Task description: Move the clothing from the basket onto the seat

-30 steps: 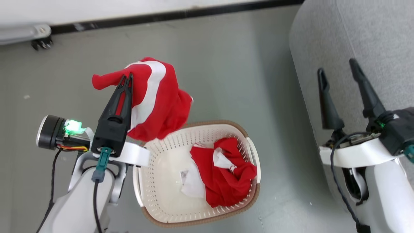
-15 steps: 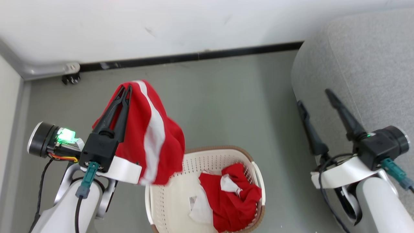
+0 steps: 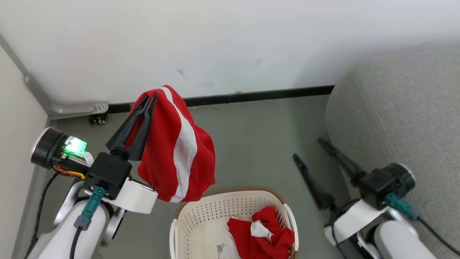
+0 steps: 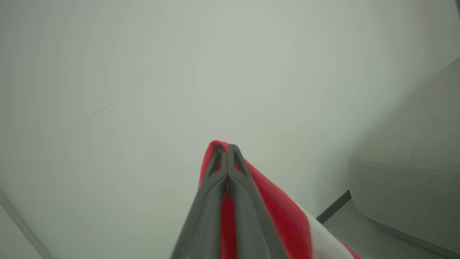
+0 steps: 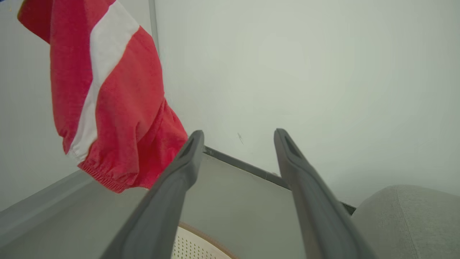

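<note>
Head view shows the left gripper raised, with its two dark fingers pressed together on the top fold of a red garment that has a broad white stripe. The cloth hangs down freely from the fingertips, on the right side of this gripper. Its lower hem comes close to the brown rim of the basket. Whether they touch, I cannot tell. Inside the basket, below and to the right of the gripper, lies more red clothing with white parts. Farther to the right, the right gripper has its fingers wide apart and holds nothing. It is above the grey floor, just beside the seat. Beyond both grippers stands a pale wall.
</note>
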Tool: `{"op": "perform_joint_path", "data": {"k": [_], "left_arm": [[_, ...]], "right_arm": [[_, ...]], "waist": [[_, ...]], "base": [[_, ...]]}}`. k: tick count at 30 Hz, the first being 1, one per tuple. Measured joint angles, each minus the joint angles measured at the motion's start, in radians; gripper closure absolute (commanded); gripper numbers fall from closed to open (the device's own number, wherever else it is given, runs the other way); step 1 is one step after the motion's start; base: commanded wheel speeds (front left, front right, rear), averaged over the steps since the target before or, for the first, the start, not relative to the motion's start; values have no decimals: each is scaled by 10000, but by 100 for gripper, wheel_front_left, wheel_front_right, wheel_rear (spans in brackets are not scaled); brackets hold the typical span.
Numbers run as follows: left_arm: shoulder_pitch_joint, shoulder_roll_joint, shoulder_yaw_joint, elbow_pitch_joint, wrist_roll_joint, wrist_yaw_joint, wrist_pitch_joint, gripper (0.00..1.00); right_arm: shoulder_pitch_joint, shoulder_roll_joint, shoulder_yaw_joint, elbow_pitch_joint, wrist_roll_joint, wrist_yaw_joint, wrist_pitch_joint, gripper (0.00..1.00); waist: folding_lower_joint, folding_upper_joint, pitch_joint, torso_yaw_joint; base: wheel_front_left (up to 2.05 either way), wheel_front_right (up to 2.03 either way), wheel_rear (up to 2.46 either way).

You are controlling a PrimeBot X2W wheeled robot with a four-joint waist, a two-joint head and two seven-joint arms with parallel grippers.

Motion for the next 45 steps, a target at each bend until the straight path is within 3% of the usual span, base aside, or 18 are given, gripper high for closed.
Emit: {"op": "perform_joint_path", "data": {"k": [9, 20, 38, 45], "left_arm": [[-93, -56, -263, -127, -332, -520, 8, 100], [-605, -318, -698, -349, -416, -957, 616, 100], [-1479, -823, -1394, -805, -410, -1409, 1616, 100], [-1718, -1162, -1695, -936, -399, -1490, 1958, 100]], "right_arm": [[311, -414, 1524, -25, 725, 0, 506, 0], [286, -284, 4079, -232, 2249, 2, 945, 0], [-696, -119, 4395, 629, 3097, 0, 825, 0], [-749, 391, 4706, 1141, 3956, 0, 719, 0]], "waist": [[-1, 0, -621, 108], [-1, 0, -1071, 227], [-1, 0, -1041, 639], [0, 0, -953, 814]], "base": [[0, 0, 0], [0, 0, 0], [0, 0, 0], [0, 0, 0]]}}
